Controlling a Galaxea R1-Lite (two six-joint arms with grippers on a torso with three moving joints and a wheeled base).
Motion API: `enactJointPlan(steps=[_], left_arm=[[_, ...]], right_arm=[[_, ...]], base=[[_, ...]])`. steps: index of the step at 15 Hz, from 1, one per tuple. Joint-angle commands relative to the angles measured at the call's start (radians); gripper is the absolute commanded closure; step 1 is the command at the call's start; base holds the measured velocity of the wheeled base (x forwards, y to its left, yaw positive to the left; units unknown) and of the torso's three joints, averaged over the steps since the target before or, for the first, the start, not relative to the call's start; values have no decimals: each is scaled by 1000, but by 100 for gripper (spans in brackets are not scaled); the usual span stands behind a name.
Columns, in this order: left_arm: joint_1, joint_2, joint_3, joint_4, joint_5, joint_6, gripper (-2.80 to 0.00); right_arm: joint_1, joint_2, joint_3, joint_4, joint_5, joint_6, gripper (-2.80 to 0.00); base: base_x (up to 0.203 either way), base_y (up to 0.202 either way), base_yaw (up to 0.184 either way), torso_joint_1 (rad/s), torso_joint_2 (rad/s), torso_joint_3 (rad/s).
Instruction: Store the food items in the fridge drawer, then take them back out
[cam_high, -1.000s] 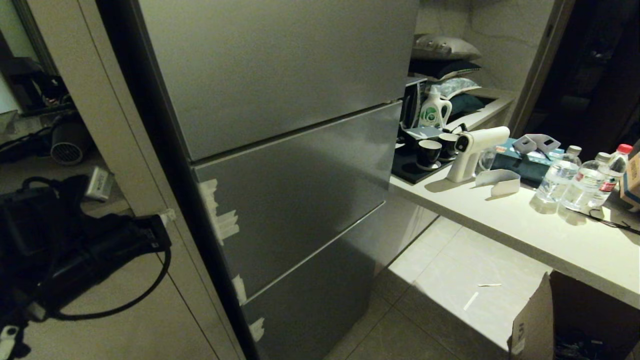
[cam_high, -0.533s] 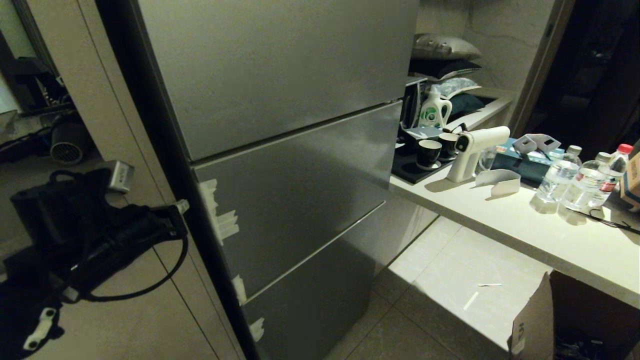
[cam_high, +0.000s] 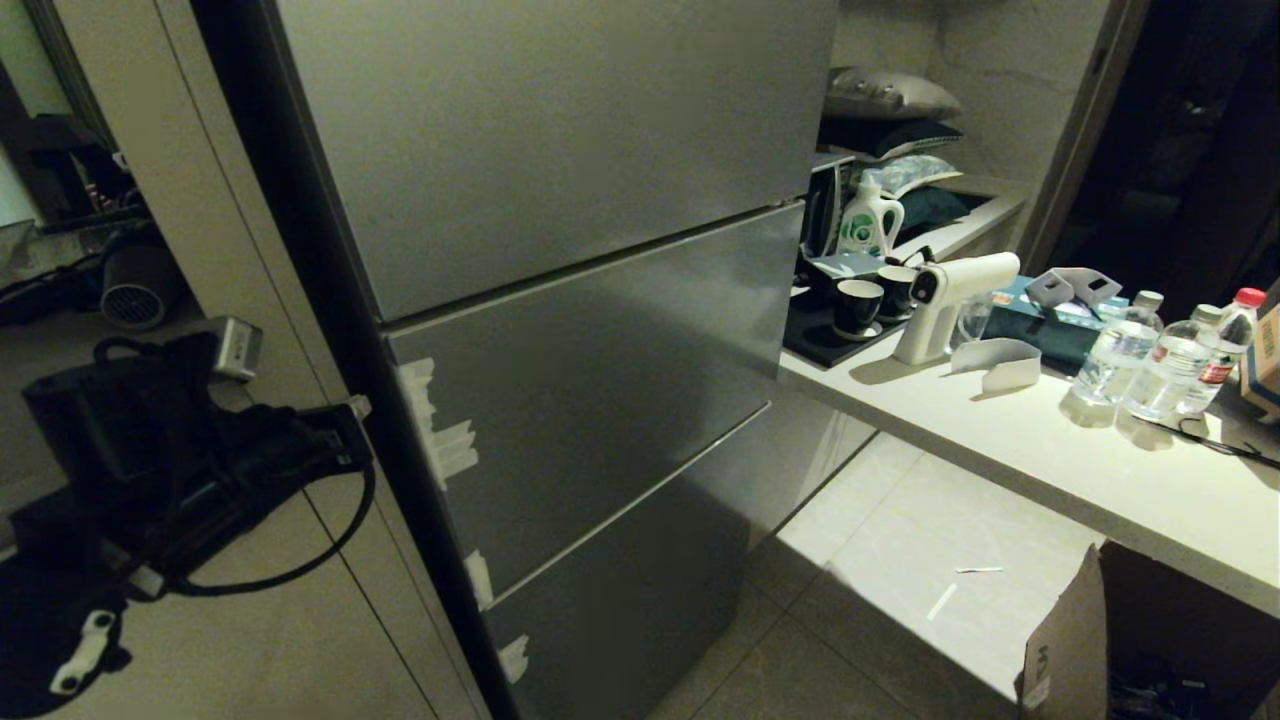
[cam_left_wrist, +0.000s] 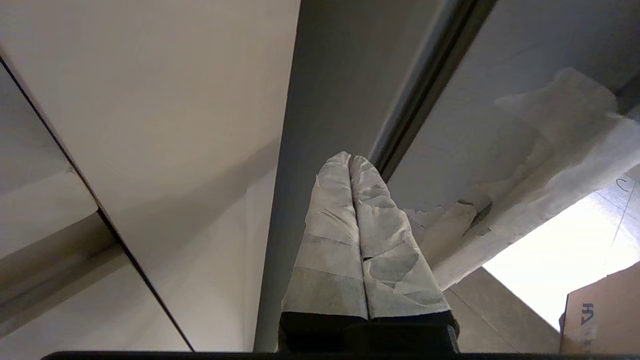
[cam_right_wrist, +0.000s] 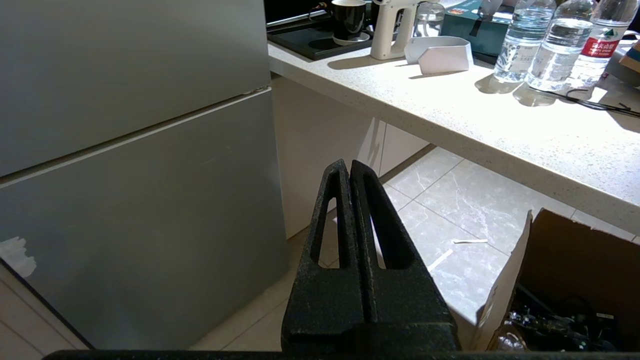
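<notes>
The grey steel fridge (cam_high: 560, 330) stands closed, all its door panels flush, so the fridge drawer and the food items are out of sight. The left gripper (cam_left_wrist: 350, 162), its tape-wrapped fingers (cam_left_wrist: 330, 235) pressed together on nothing, points at the fridge's left edge, just beside strips of white tape (cam_high: 440, 440) stuck on the middle panel. The right gripper (cam_right_wrist: 349, 167) is closed and empty, low in front of the fridge. To the right, a white counter (cam_high: 1050, 450) carries cups (cam_high: 858, 305), a white spray gun (cam_high: 950, 300) and water bottles (cam_high: 1150, 360); a cardboard box (cam_high: 1070, 640) sits on the floor.
</notes>
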Motion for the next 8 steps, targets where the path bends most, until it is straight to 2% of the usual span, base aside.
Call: enactJointPlan(steps=[1,8], left_arm=[[-1,-3,-7,-6,0,0,0],[-70,8,-40,-6,20,1,0]], right_arm=[[0,0,32,-1,1,0,0],[0,0,31,-1,0,0,0]], base=[[0,0,0,0,0,0],[0,0,0,0,0,0]])
